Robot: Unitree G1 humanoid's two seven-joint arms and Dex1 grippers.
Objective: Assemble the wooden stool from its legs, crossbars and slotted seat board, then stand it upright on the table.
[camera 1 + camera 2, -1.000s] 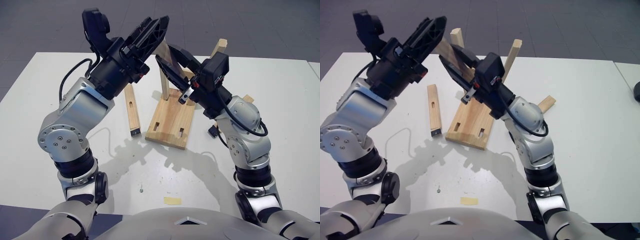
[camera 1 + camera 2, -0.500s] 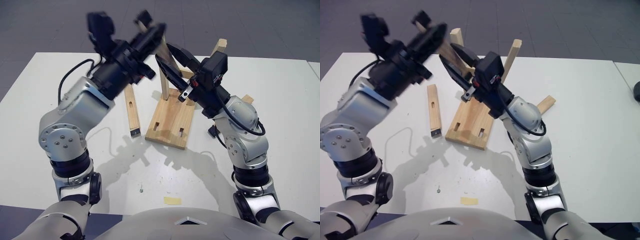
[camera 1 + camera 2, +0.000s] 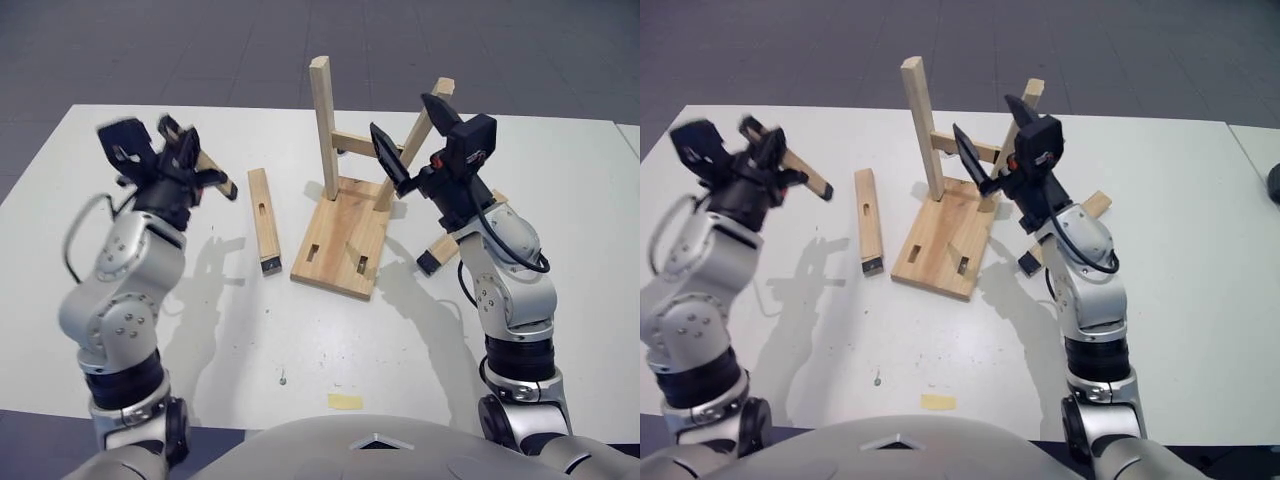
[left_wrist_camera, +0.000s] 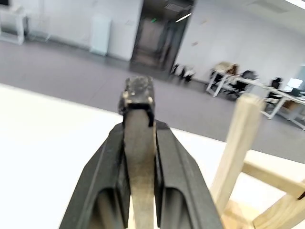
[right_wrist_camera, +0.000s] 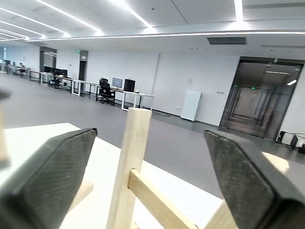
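Note:
The slotted seat board (image 3: 340,240) lies flat on the white table (image 3: 560,180). One leg (image 3: 322,125) stands upright in it. A second leg (image 3: 432,105) leans tilted, and a crossbar (image 3: 355,147) joins the two. My right gripper (image 3: 415,135) is open, its fingers either side of the tilted leg without gripping it; its wrist view shows the upright leg (image 5: 128,162) between the spread pads. My left gripper (image 3: 175,165) hovers over the table's left side, shut on a short wooden bar with a dark end (image 4: 138,95). A loose slotted leg (image 3: 263,220) lies left of the board.
Another wooden piece (image 3: 440,250) lies on the table under my right forearm. A yellow tape strip (image 3: 345,401) and a small screw (image 3: 284,378) sit near the front edge. Open table stretches at front centre and far right.
My left arm swung left and down from above the stool, carrying the wooden bar. My right gripper drew back to the right, uncovering the upright leg and crossbar.

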